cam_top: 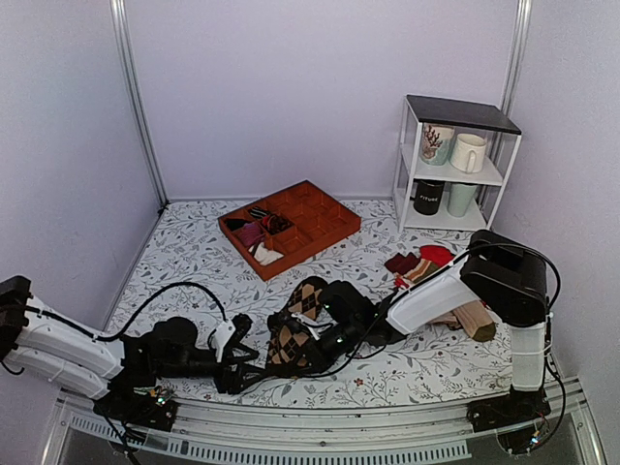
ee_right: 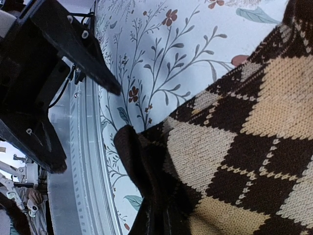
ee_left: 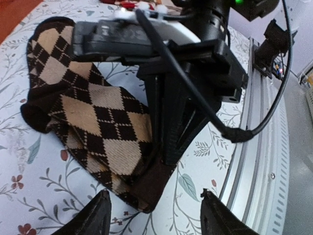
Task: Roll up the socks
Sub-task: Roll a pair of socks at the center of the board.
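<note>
The socks [cam_top: 305,295] are dark brown with a tan and black argyle pattern. They lie stacked on the floral table near its front middle. In the left wrist view the socks [ee_left: 88,112] stretch away to the upper left. My right gripper [ee_left: 164,156] comes down from above, shut on their plain dark end. In the right wrist view that dark end [ee_right: 146,171] bunches up where it is pinched, and the fabric hides the fingers. My left gripper [ee_left: 156,215] is open just short of the same end, one finger on each side and nothing between them.
An orange compartment tray [cam_top: 334,232] with small sock bundles sits at the back. A white shelf [cam_top: 455,160] with mugs stands back right. Red, striped and beige socks [cam_top: 426,262] lie to the right. The metal rail [ee_left: 264,161] runs along the near edge.
</note>
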Robot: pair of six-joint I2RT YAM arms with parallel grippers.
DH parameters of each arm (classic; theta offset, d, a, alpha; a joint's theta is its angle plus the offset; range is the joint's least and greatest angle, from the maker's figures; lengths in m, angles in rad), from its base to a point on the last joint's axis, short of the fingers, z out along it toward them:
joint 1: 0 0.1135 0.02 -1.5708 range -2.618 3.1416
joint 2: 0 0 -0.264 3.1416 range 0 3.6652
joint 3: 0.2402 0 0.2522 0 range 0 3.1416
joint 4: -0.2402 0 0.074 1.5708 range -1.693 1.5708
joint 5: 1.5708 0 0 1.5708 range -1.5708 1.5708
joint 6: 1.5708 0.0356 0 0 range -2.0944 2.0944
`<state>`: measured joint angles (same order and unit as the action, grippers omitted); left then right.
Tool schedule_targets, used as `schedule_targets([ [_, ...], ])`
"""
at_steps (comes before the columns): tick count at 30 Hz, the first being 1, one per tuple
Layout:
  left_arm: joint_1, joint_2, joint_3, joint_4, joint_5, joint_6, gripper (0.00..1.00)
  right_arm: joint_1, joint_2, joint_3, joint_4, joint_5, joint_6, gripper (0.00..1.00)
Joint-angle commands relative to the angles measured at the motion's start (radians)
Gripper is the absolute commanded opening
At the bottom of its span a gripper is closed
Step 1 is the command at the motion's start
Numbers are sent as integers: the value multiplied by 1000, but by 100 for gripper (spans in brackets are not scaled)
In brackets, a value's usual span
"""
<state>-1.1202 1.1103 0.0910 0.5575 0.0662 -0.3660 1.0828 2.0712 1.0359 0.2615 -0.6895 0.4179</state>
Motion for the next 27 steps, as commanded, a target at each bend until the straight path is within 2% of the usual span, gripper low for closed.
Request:
schedule_targets([
  [1, -33, 119, 54, 124, 27, 55, 62, 5, 64, -20, -146, 30, 24, 3],
  [6, -36, 247, 71, 222, 45, 65, 59, 5, 66, -21, -146, 30, 24, 3],
  [12, -36, 348, 81, 268, 44, 43, 49, 5, 69, -15, -148, 30, 21, 3],
  [14, -36, 352, 77, 272, 42, 38, 44, 5, 70, -15, -149, 27, 19, 3],
  [16, -36, 350, 79, 262, 39, 38, 31, 3, 74, -17, -150, 24, 16, 3],
  [18, -36, 358, 83, 255, 38, 38, 27, 3, 75, -17, -150, 18, 19, 4],
  [23, -38, 396, 100, 251, 75, 45, 30, 3, 70, -18, -148, 18, 19, 4],
  [24, -37, 402, 100, 252, 84, 45, 34, 3, 71, -16, -148, 18, 19, 4],
  [27, -43, 402, 96, 262, 79, 45, 51, 3, 73, -15, -148, 18, 19, 4],
])
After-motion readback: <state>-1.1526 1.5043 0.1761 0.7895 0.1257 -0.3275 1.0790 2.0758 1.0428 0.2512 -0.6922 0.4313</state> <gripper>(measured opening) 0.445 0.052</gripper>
